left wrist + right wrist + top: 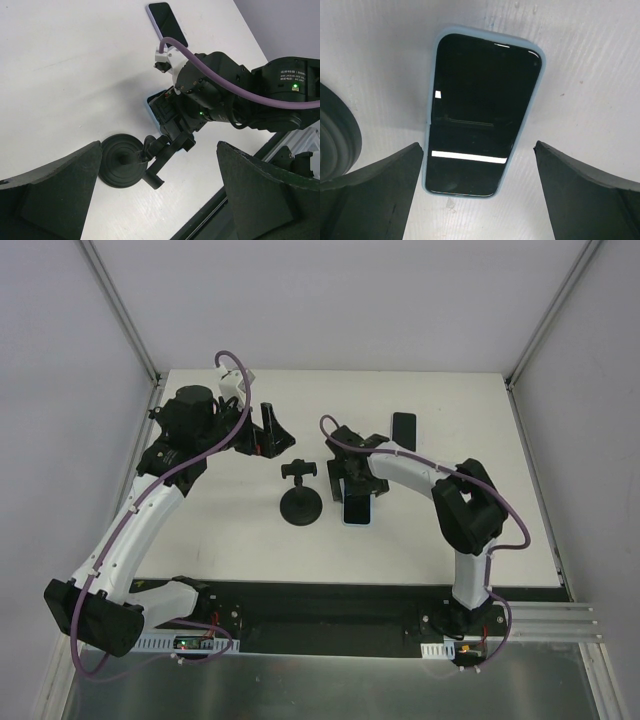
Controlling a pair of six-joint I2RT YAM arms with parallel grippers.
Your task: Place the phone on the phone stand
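Note:
A phone in a light-blue case (358, 513) lies flat, screen up, on the white table just right of the black phone stand (299, 504). My right gripper (352, 487) hovers over the phone, open and empty. In the right wrist view its fingers (370, 195) stand either side of the phone's (480, 110) near end without touching it. My left gripper (272, 430) is open and empty, behind and left of the stand. The left wrist view shows the stand's round base (121, 161) and clamp arm (165, 155) between its wide-open fingers (50, 195).
A second dark phone (403, 429) lies at the back right, also in the left wrist view (167, 24). The stand's base edge (335, 140) sits close to the left of the right gripper. The right arm (240, 95) fills the right of the left wrist view.

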